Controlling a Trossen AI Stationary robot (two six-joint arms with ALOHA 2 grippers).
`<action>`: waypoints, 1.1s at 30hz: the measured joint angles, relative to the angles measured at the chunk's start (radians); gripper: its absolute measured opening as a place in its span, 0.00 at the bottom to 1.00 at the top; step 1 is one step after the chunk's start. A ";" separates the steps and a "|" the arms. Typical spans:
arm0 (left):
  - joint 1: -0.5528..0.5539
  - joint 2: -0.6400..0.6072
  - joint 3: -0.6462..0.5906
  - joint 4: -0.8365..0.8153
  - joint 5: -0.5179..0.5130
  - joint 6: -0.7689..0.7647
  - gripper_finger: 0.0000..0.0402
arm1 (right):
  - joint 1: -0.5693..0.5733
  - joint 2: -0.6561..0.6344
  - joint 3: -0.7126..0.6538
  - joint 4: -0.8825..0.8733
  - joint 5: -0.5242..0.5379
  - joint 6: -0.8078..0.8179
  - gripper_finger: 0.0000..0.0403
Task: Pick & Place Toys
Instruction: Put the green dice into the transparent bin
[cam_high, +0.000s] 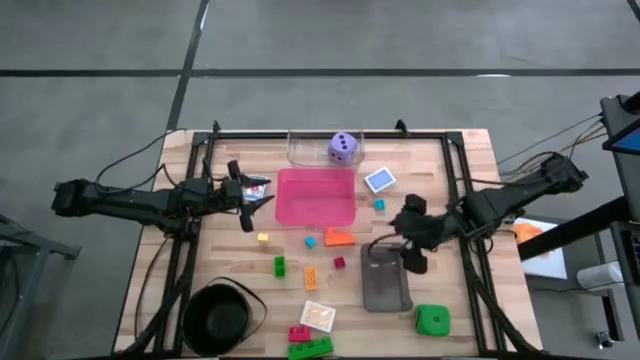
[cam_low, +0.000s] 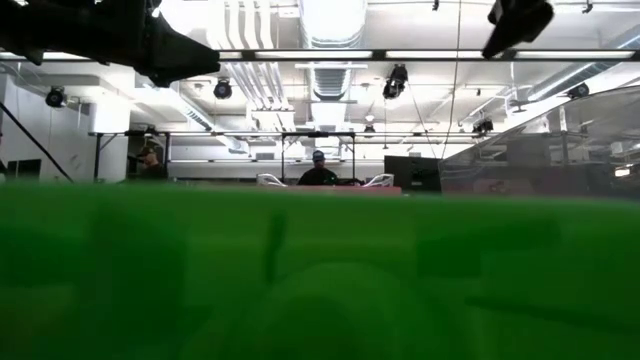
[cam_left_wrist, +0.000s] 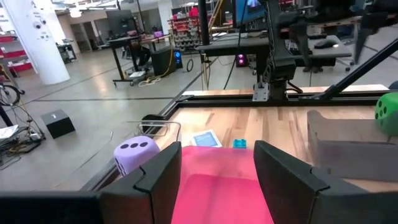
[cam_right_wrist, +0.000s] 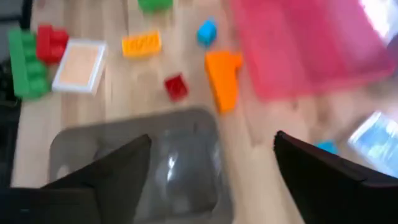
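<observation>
You had little done: only the purple die (cam_high: 343, 148) sat in the clear tray (cam_high: 300, 150), bricks (cam_high: 280, 265) and green die (cam_high: 432, 320) lay loose, while your right gripper (cam_high: 413, 250), spread and empty, hovered over the grey tray (cam_high: 385, 290)

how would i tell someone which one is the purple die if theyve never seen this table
Start at the pink tray in the middle of the table. Just beyond its far edge sits a clear tray, and the purple die rests in it. It is the only purple toy; the other die is green, at the near right.
</observation>
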 joint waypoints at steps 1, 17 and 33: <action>0.000 0.000 0.000 0.000 0.000 0.000 0.51 | 0.010 0.028 0.028 -0.034 -0.021 0.027 0.90; 0.001 0.000 0.001 -0.014 0.000 0.007 0.51 | 0.262 0.372 0.381 -0.366 -0.240 0.468 0.89; 0.001 0.000 0.001 -0.015 0.001 -0.019 0.51 | 0.463 0.476 0.285 -0.348 -0.265 0.686 0.88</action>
